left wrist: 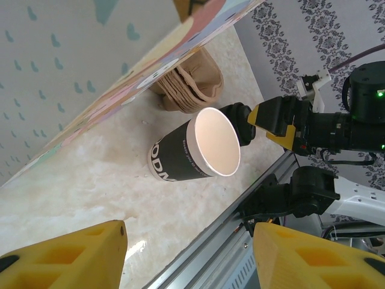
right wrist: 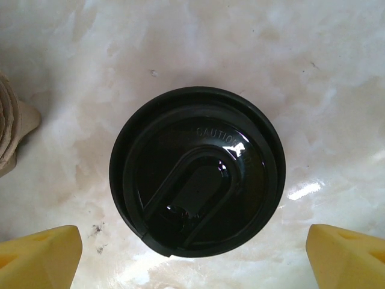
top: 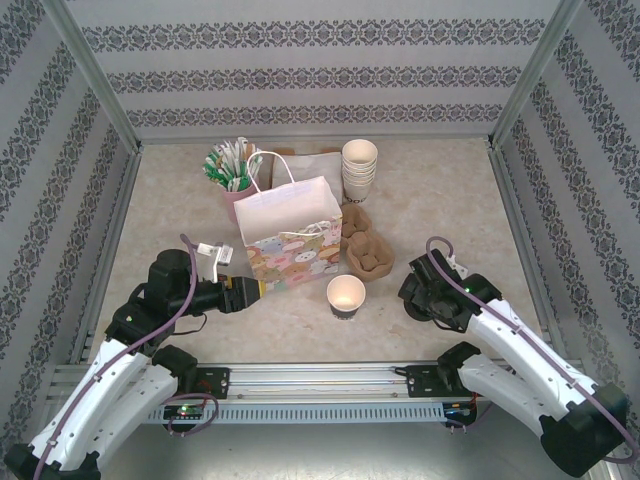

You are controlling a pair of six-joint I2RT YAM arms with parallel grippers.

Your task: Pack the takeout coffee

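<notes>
**Lid off, cup not yet capped**

From above, you had the cup (top: 346, 296) upright and uncapped on the table (top: 450, 200), just in front of the right corner of the bag (top: 287, 235). Your left gripper (top: 258, 290) sat near the bag's lower left corner. Your right gripper (top: 413, 298) pointed down at the table just right of the cup.

At the left wrist, the fingers (left wrist: 66, 259) stood apart with only bare table between them, gripping nothing. Beyond them the dark cup showed its open mouth, with the bag's wall beside it.

At the right wrist, the lid (right wrist: 197, 171) lay flat on the table, centred beneath you. The fingers (right wrist: 42, 250) were spread wide on either side, clear of its rim.

By my reading, you were at the capping step, about to take the lid. The next move called for dropping straight down, closing evenly on the rim, then seating the lid squarely on the cup. A light cup could tip under an off-centre press. Bagging would come after.
</notes>
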